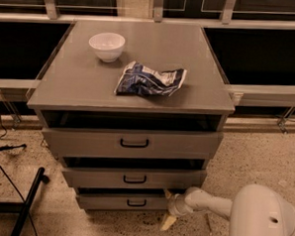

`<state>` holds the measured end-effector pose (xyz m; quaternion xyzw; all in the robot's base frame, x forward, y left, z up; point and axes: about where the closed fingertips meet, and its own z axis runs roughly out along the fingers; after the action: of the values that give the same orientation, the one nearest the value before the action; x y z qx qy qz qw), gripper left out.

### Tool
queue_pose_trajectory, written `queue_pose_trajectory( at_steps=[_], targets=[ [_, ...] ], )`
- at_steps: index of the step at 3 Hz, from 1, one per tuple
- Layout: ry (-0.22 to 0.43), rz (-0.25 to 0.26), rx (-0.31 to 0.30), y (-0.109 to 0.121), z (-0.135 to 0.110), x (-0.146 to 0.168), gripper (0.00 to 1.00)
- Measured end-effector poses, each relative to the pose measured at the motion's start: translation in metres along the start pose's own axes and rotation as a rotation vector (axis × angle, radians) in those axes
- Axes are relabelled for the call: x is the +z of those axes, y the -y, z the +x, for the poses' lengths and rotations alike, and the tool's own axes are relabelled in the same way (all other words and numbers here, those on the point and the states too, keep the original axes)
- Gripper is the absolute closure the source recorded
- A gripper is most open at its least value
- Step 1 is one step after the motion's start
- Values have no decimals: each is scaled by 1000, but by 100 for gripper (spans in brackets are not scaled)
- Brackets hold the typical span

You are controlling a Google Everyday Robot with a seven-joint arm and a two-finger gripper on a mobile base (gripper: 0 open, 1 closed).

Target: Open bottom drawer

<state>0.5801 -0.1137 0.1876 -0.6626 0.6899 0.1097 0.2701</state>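
The bottom drawer (108,201) is the lowest of three grey fronts on the cabinet, with a small black bar handle (136,203). A dark gap shows above its front. My gripper (168,208) is at the drawer's right end, near the floor, on a white arm that comes in from the lower right. Its two pale fingers are spread apart, one up by the drawer's top right corner (167,194) and one down by the floor (168,222). Nothing is held between them. The gripper is to the right of the handle, not on it.
The middle drawer (134,179) and top drawer (131,144) sit above. A white bowl (107,46) and a crumpled blue chip bag (149,79) lie on the cabinet top (79,86). A black pole (28,203) and cables lie on the speckled floor at left.
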Motion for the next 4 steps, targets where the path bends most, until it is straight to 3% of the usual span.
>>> queue_pose_trajectory(
  at_steps=[4],
  targets=[
    [-61, -225, 121, -27, 2, -3, 0]
  ],
)
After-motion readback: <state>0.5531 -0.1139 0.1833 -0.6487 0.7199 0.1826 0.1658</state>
